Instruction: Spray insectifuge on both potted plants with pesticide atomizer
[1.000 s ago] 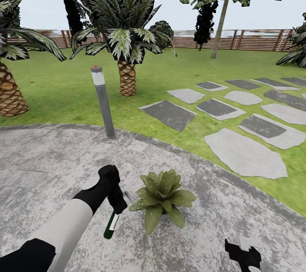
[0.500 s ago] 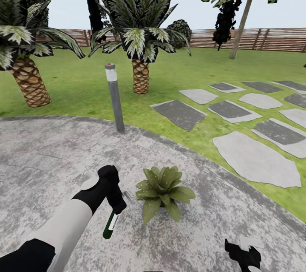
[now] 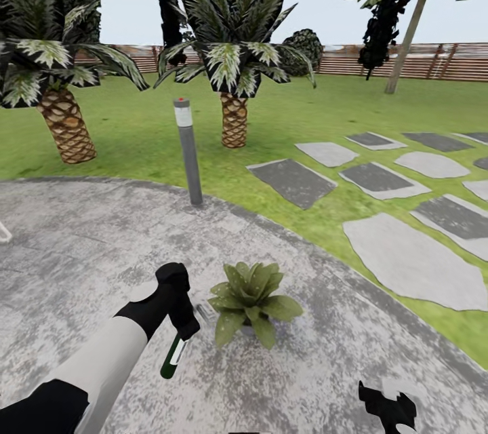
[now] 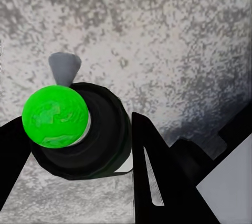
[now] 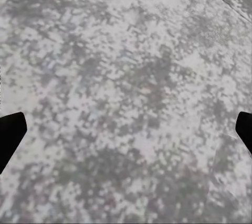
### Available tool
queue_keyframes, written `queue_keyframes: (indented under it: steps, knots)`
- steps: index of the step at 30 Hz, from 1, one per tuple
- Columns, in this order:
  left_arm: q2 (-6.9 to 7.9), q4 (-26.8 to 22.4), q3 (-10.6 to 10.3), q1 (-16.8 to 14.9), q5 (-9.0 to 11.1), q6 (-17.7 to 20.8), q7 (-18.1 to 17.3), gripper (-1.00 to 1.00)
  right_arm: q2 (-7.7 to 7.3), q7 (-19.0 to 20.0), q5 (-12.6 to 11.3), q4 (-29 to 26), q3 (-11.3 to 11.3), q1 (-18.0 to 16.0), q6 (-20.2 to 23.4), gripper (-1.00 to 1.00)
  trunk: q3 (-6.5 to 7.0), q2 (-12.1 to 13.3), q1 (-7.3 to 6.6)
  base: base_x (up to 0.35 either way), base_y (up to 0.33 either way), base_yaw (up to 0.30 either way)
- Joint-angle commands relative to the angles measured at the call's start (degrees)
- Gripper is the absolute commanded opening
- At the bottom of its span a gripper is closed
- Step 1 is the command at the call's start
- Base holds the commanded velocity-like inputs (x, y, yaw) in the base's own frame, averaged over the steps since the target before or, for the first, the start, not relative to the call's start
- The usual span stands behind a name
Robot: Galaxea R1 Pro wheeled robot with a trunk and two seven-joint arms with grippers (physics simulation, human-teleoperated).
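Observation:
My left gripper (image 3: 183, 324) is shut on the pesticide atomizer (image 3: 172, 357), a slim dark green and black bottle with a white band that hangs tilted below the fingers over the patio. The left wrist view looks at the atomizer (image 4: 100, 137) end-on, its bright green end toward the camera, black fingers (image 4: 157, 182) on either side. One potted plant (image 3: 249, 298), a low rosette of broad green leaves, stands on the round grey stone patio (image 3: 81, 244) just right of that gripper. My right gripper (image 3: 388, 408) is low over the patio at the lower right, open in the right wrist view (image 5: 126, 132) above bare stone.
A grey bollard lamp (image 3: 188, 149) with a red dot stands at the patio's far rim. Two scaly-trunked palms (image 3: 234, 119) grow on the lawn behind it. Grey stepping stones (image 3: 407, 261) lie to the right, a slatted wooden fence (image 3: 407, 61) at the back.
The whole head view has shifted: palms, lamp and fence slid to the right, so the camera turned. Both arms keep their pose, the left still holding the atomizer beside the plant.

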Motion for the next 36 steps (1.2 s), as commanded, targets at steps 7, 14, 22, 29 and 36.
queue_keyframes:
  steps: [7,14,22,29,36]
  knots:
    - [-0.13,0.0,-0.1,0.2,-0.6,0.5,-0.6,-1.0,0.0,0.0,0.0,0.0,-0.1,0.0,-0.2,1.0,-0.05,0.0,0.01,0.187,-0.229,0.274]
    - [-0.11,-0.1,-0.2,0.3,-0.6,0.5,-0.5,-1.0,0.0,0.1,0.1,0.1,-0.1,0.0,-0.2,1.0,-0.05,0.0,0.01,0.019,-0.267,0.03]
    - [0.01,-0.2,-0.2,0.4,-0.6,0.5,-0.5,-1.0,0.0,0.1,0.1,0.1,-0.1,0.0,-0.2,1.0,-0.05,0.0,0.01,0.062,-0.182,0.198]
    - [3.81,0.4,-0.1,0.5,-1.7,0.5,-0.3,-1.0,-0.08,0.1,0.1,0.1,-0.2,0.0,-0.2,1.0,-0.05,0.0,0.01,0.003,-0.004,0.105]
    - [4.87,0.5,-0.3,0.6,-1.8,0.5,-0.1,-1.0,-0.08,0.1,0.1,0.1,-0.2,0.0,-0.2,1.0,-0.05,0.0,0.01,0.0,0.0,0.087]
